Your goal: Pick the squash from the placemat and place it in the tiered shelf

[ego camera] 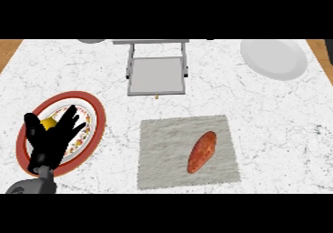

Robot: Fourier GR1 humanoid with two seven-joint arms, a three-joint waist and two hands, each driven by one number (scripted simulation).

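An orange-red, elongated squash (202,152) lies diagonally on the grey placemat (162,154) in the lower middle of the counter. The grey tiered shelf (156,68) stands at the back, its flat lower tier bare. My left hand (52,136) is at the lower left, fingers straight and spread upward, over a red-rimmed plate and well left of the squash. It holds nothing. My right hand does not show.
A red-rimmed patterned plate (88,107) with a yellow item (48,123) on it lies under my left hand. A plain white plate (273,58) sits at the back right. The marble counter's wooden edges show at the far corners.
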